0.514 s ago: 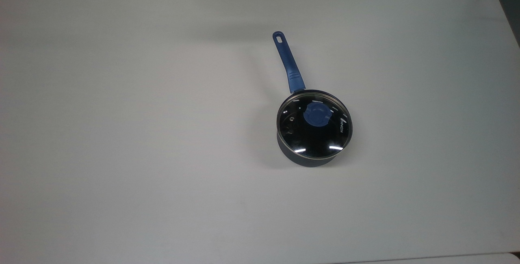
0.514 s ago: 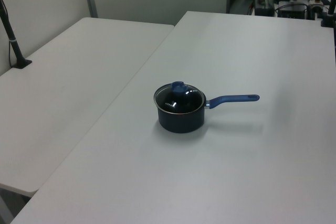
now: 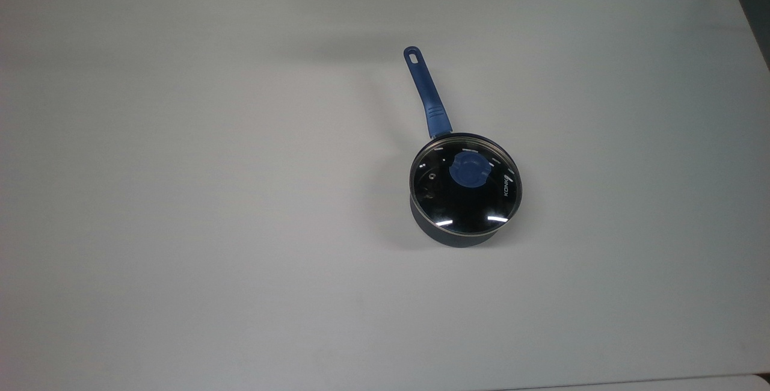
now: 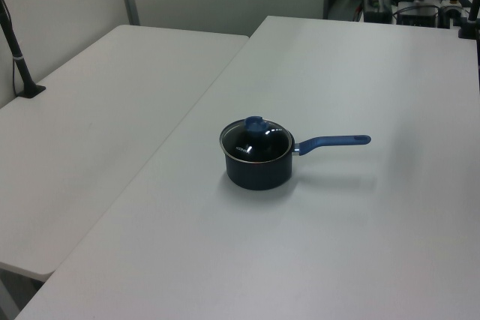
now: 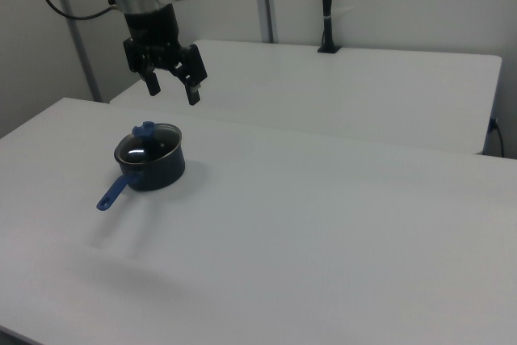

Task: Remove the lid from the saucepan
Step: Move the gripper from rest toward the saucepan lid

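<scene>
One saucepan (image 3: pixel 466 222) stands on the white table (image 3: pixel 180 198), right of centre in the top view, and the lid (image 3: pixel 465 184) sits flat on its rim, closing it. Seen from the top view, the lid's blue knob (image 3: pixel 468 171) is at the middle of the glass, white lettering runs along the top view's right side of the disc, and a small vent hole shows near the top view's left edge. Bright glints lie on the glass. The pan's long blue handle (image 3: pixel 427 93) reaches away toward the top of that picture, tilted slightly to the top view's left, with its slotted end resting over bare tabletop.

In the left view the pan (image 4: pixel 258 168) sits near the middle of the table (image 4: pixel 337 245), lid (image 4: pixel 255 140) on, handle (image 4: pixel 334 142) pointing to the left view's right. A second white table (image 4: pixel 97 110) stands alongside, on the left view's left.

In the right view the pan (image 5: pixel 153 174) is at the right view's left, handle (image 5: pixel 111 193) aimed toward the camera and down-left. Nearer the camera and higher than it hangs the claw (image 5: pixel 173 91), its two dark fingers (image 5: pixel 194 94) spread wide and pointing down, holding nothing and well clear of the knob (image 5: pixel 145 129). Farther back are another table (image 5: pixel 363 78) and a dark upright post (image 5: pixel 326 6).
</scene>
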`<state>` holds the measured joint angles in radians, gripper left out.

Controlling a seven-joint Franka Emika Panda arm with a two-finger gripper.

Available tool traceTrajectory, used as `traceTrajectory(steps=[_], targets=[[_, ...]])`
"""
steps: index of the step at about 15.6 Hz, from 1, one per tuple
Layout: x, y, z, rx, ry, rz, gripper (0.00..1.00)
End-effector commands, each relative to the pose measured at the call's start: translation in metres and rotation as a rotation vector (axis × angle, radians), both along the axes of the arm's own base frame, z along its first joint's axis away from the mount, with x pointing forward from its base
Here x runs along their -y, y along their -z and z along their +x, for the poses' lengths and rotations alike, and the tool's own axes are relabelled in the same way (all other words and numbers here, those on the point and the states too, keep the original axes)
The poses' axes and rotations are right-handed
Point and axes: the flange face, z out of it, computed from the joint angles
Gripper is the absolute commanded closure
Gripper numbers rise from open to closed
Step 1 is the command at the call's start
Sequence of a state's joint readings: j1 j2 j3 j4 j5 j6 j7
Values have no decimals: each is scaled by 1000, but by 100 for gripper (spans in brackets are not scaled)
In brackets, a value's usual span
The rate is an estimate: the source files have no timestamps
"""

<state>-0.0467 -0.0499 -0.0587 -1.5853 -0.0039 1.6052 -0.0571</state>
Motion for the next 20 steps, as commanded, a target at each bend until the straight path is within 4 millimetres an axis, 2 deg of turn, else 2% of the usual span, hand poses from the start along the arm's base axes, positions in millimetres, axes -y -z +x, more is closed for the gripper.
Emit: traceTrajectory(steps=[1, 8, 11, 13, 17, 20], targets=[[-5, 2, -3, 7, 2, 2, 0], [-4, 5, -1, 9, -30, 1, 0], [-10, 26, 17, -2, -31, 4, 0], [-50, 43, 33, -13, -50, 3, 0], [-107, 71, 73, 102, 134, 42, 0], [-171, 91, 98, 184, 184, 76, 0]])
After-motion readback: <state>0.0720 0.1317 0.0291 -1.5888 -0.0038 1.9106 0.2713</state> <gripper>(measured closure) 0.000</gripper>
